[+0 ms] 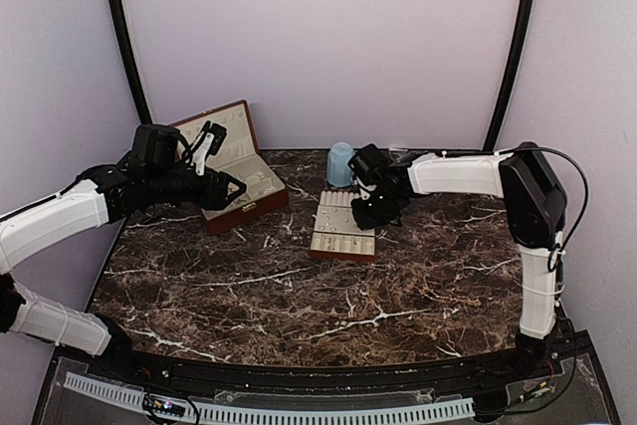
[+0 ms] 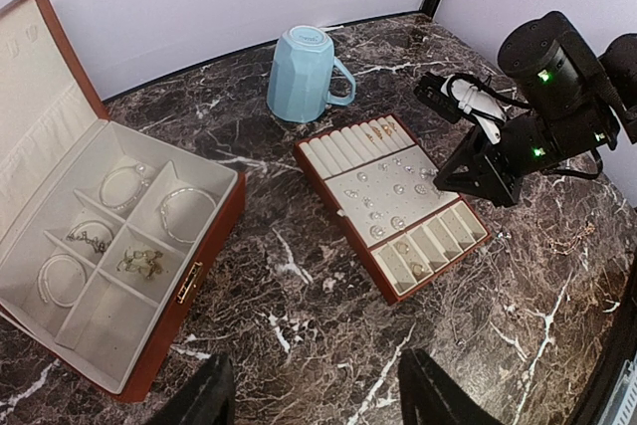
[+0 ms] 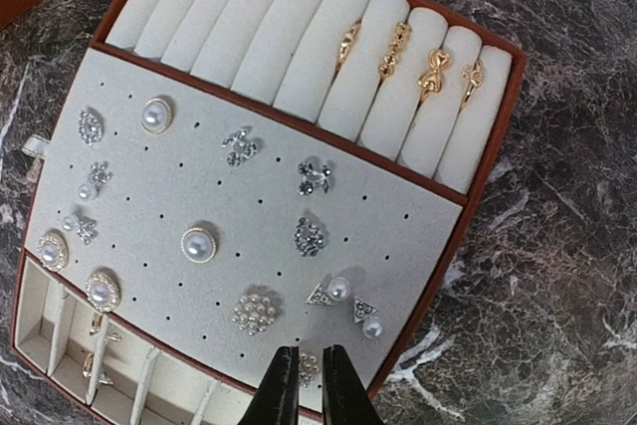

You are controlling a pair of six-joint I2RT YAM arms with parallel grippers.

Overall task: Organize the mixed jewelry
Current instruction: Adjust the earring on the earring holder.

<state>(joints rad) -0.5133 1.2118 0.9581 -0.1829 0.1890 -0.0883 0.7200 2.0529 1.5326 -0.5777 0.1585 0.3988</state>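
Slotted tray sits mid-worktop, with bare marble on its near side. The mixed jewelry is pinned across the tray's felt. Right end effector is over the tray's edge, jaws almost closed with a glint in the gap; grip unclear. Left end effector is left of the tray by the box, spread wide, empty. Pale walls beyond.

Left tool wide — right tool narrow
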